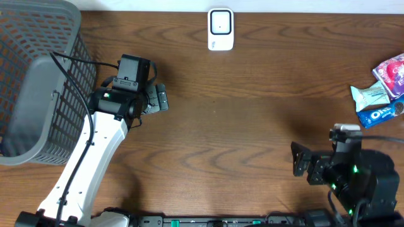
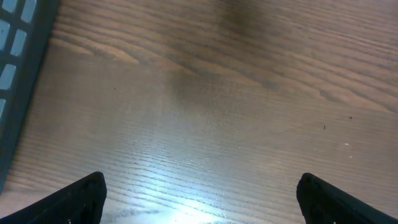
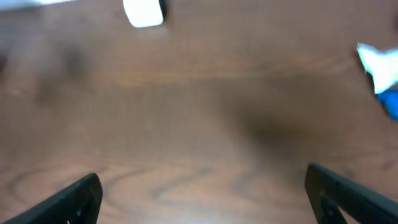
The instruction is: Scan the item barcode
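Two wide-jawed arms (image 1: 95,145) (image 1: 372,183), one basket (image 1: 69,38), one scanner (image 1: 220,28), three packets (image 1: 391,70) (image 1: 371,94) (image 1: 382,113).

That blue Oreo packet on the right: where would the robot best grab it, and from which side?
Probably at its left end, pinched across the narrow width from above. The Oreo packet lies flat with its long side running roughly left to right. That end is bare, while the teal packet crowds its far edge. The open right gripper is the nearer one.
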Available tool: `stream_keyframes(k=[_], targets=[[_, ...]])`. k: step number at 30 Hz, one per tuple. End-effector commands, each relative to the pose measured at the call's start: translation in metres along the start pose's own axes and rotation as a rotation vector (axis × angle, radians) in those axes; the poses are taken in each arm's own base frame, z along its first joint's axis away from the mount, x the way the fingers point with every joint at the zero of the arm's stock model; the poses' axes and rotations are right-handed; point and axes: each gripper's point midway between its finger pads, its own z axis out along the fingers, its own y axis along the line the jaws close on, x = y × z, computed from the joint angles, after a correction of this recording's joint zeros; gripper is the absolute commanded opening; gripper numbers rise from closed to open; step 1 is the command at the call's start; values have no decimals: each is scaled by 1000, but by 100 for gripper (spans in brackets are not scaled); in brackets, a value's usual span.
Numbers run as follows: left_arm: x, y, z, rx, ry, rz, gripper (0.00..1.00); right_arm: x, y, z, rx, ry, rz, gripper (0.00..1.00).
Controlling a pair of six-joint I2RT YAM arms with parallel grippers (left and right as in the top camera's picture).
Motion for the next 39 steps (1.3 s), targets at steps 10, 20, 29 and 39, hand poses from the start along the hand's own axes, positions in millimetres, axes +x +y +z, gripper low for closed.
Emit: stream_keyframes(k=[10,20,29,39], targets=[[-2,3,0,-14,-4,-15,98,16,6,23,-86,-233,-120,99],[-2,3,0,-14,-4,-15,98,9,11,48,-132,-412,-171,99],[-2,3,0,-14,-4,-15,98,4,19,54,-192,-562,-242,99],[-2,3,0,-14,-4,-15,98,4,19,58,-211,-693,-263,99]])
